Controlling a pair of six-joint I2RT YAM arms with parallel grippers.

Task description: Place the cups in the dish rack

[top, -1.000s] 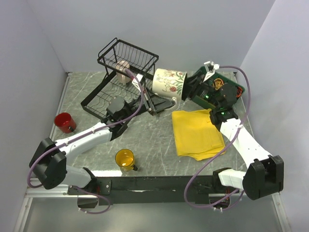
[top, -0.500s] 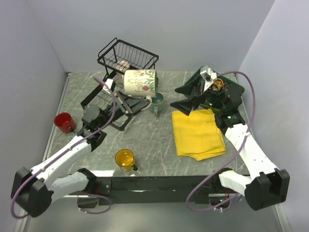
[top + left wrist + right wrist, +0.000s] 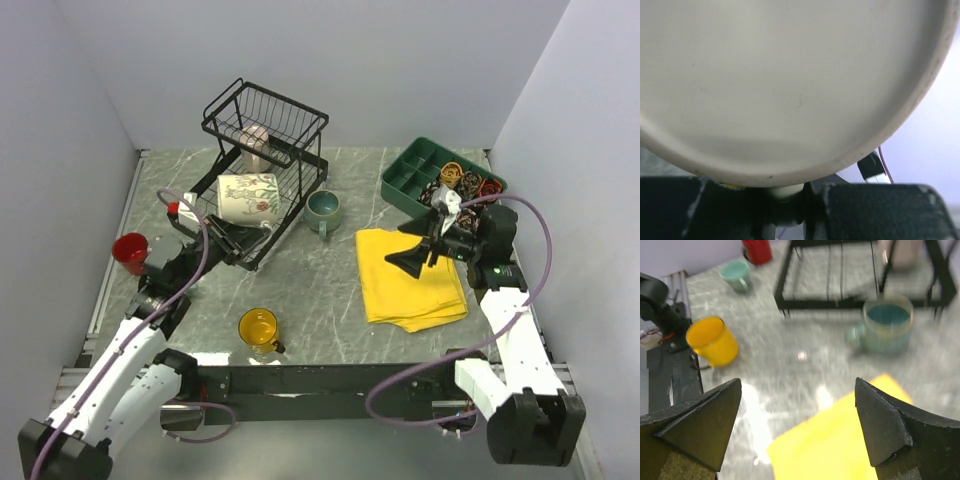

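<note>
Grips the cream floral mug (image 3: 248, 197) by its handle in the narrowed left claw (image 3: 238, 229), tipped sideways over the dish rack (image 3: 285, 112) lower tier. Calls next for lowering between wires, then release.

Spreads the right claw (image 3: 408, 245) wide, empty, above the yellow cloth (image 3: 410, 285). Leaves teal mug (image 3: 323, 210), yellow mug (image 3: 259, 328) and red mug (image 3: 131, 251) on the counter (image 3: 320, 290) — teal just beside the rack.

Bright, even light; right wrist view motion-blurred; cream mug (image 3: 790, 85) unfocused close-up.
</note>
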